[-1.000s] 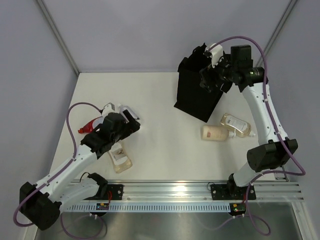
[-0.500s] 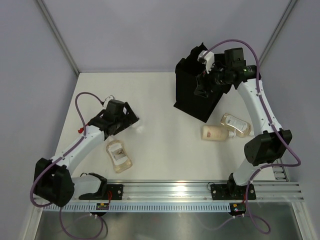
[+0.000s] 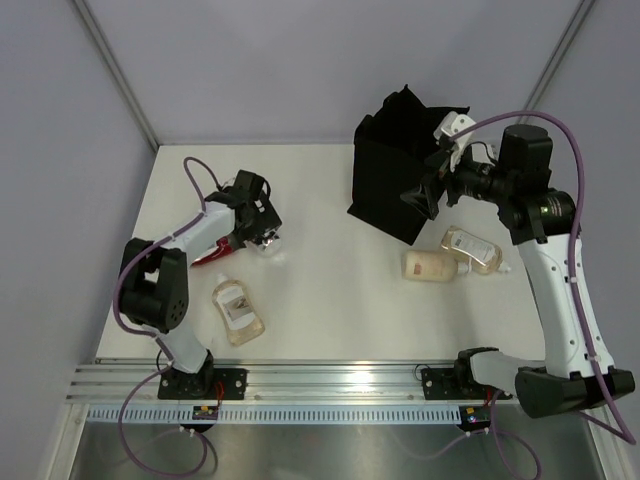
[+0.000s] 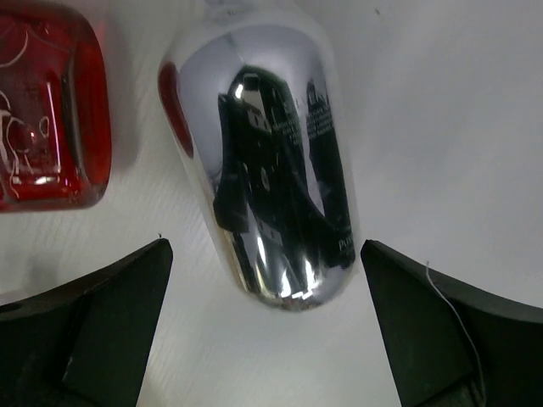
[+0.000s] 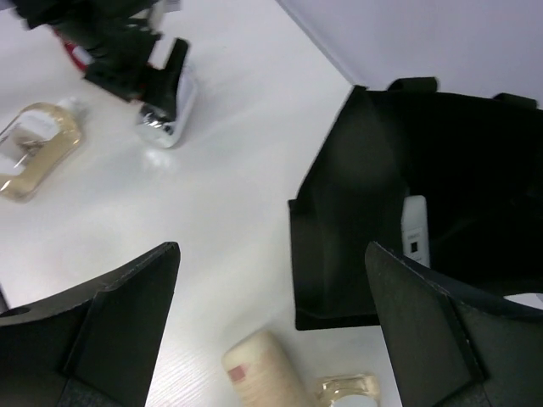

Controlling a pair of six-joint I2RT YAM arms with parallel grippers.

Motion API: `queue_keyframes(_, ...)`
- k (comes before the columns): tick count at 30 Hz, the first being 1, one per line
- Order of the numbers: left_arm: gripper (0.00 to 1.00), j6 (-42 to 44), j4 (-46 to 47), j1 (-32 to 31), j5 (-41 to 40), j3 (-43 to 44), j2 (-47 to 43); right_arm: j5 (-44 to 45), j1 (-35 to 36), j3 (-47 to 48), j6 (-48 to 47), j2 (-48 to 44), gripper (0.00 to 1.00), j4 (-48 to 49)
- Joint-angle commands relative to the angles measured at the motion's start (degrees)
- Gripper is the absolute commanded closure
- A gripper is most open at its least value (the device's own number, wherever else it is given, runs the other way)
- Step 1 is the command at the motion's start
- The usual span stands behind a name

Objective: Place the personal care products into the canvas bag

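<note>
The silver cylinder (image 4: 263, 161) lies on the table, with the red tube (image 4: 47, 110) just to its left. My left gripper (image 4: 267, 339) is open, and its jaws stand either side of the cylinder's near end without touching it; in the top view the gripper (image 3: 258, 228) is over the cylinder (image 3: 270, 243). The black canvas bag (image 3: 395, 185) stands at the back right with a white bottle (image 5: 415, 229) inside. My right gripper (image 5: 271, 292) is open and empty, above the bag's near corner. A beige bottle (image 3: 430, 265) and a clear bottle (image 3: 475, 250) lie beside the bag.
Another clear bottle of amber liquid (image 3: 238, 312) lies near the front left, close to the left arm's base. The red tube (image 3: 205, 257) lies under the left forearm. The grey back walls stand just behind the bag.
My left arm has moved back and down to the silver cylinder. My right gripper has pulled back from over the bag's opening toward its near right side.
</note>
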Motion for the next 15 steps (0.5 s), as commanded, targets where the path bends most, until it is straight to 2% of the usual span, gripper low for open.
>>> queue_keyframes(1, 0.01, 1.76, -3.85, 1.08, -1.74, 5.12, 5.33, -6.75, -0.01, -7.16, 0.19, -4.34, 0.00, 0.51)
queue_keyframes(7, 0.02, 5.54, -4.57, 1.17, -1.30, 9.44, 12.99, -11.58, -0.19, -16.57, 1.41, -9.02, 0.01, 1.21)
queue_keyframes(12, 0.10, 8.08, -1.32, 1.17, -0.95, 7.96, 13.44, -15.10, -0.19, -19.83, 2.56, -10.87, 0.01, 0.95)
queue_keyframes(14, 0.21, 9.58, -0.44, 1.17, 1.15, 6.99, 13.18, -16.93, -0.28, -20.62, 3.61, -11.13, 0.01, 1.21)
queue_keyframes(15, 0.39, 11.33, 0.43, 1.17, 2.47, 6.81, 12.65, -17.47, -0.19, -20.80, 4.05, -11.13, 0.00, 1.56)
